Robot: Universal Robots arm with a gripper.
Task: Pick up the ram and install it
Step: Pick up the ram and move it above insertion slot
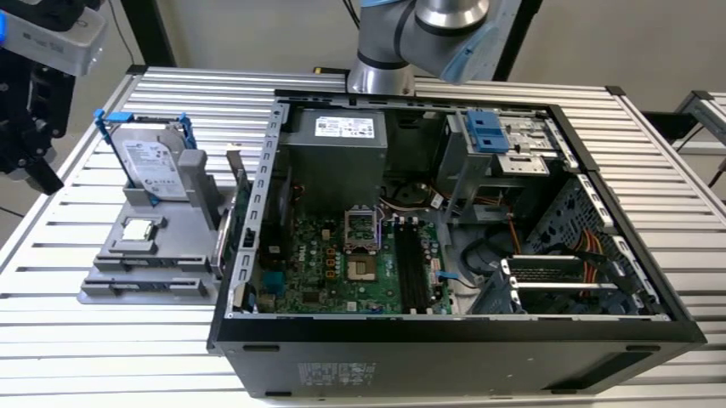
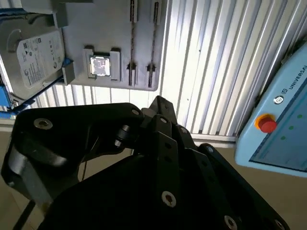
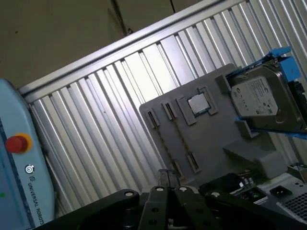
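My fingers (image 2: pixel 160 101) (image 3: pixel 163 176) were drawn together, tip against tip, with nothing held between them, and they hung near the edge of the ribbed metal bench (image 2: pixel 206 72). Ahead of them, well apart from my tips, the grey holder (image 2: pixel 115 28) lay on the bench. I could not pick out the ram for certain. Two thin dark lines (image 2: pixel 132 43) ran side by side along the part of the holder nearest my fingers, each between a pair of small end clips, and I could not tell whether either was the stick seen on edge. Just past those lines a square processor chip (image 2: pixel 100 66) sat in its seat. Farther on, a hard drive (image 2: pixel 38 55) stood tilted in a blue bracket. In the exterior view the open computer case (image 1: pixel 454 340) lay on the far side of the holder from my fingers, with its long black slots (image 1: pixel 411 263) on the green board. A pale-blue control panel (image 2: pixel 288 143) with a red button stood close beside me.
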